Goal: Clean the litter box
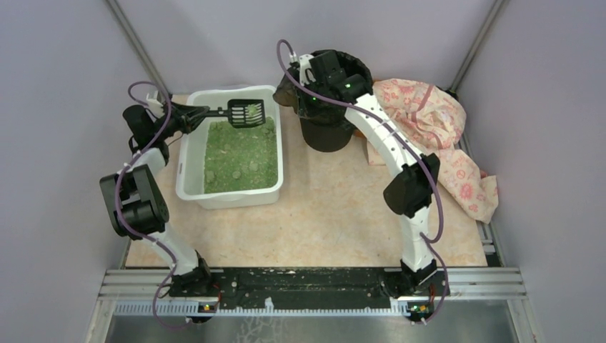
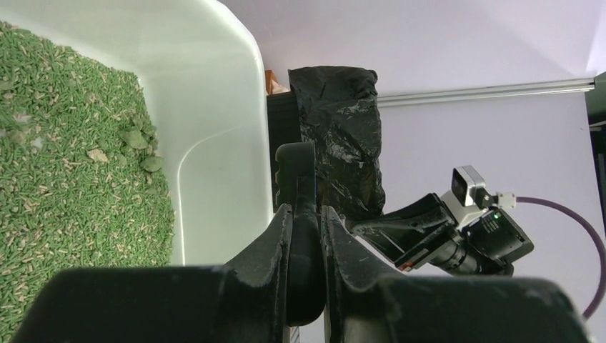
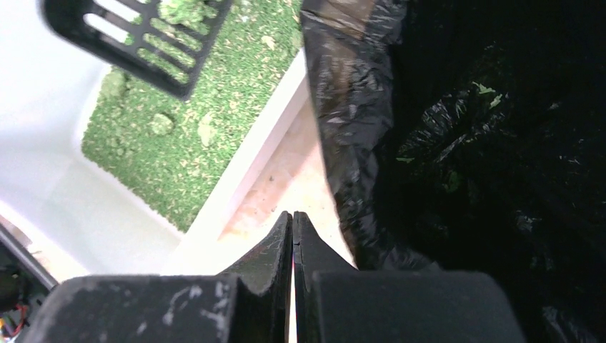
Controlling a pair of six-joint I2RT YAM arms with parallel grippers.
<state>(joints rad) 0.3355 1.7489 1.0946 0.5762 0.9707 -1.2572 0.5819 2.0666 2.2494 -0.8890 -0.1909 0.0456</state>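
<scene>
The litter box (image 1: 191, 153) is a white tub of green litter (image 1: 239, 153) at the left of the table. My left gripper (image 1: 204, 114) is shut on the handle of a black slotted scoop (image 1: 246, 113), held above the box's far end with green clumps on it. In the left wrist view the fingers (image 2: 275, 236) clamp the handle (image 2: 296, 168) beside the box wall (image 2: 214, 107). My right gripper (image 1: 299, 96) is shut and empty, over the gap between the box rim (image 3: 250, 164) and the black-bagged bin (image 3: 464, 143). The scoop (image 3: 136, 36) shows at its upper left.
The round black-bagged bin (image 1: 329, 107) stands right of the litter box, at the back. A pink floral cloth (image 1: 436, 136) lies crumpled at the back right. Grey walls close the table on three sides. My right arm crosses in front of the cloth.
</scene>
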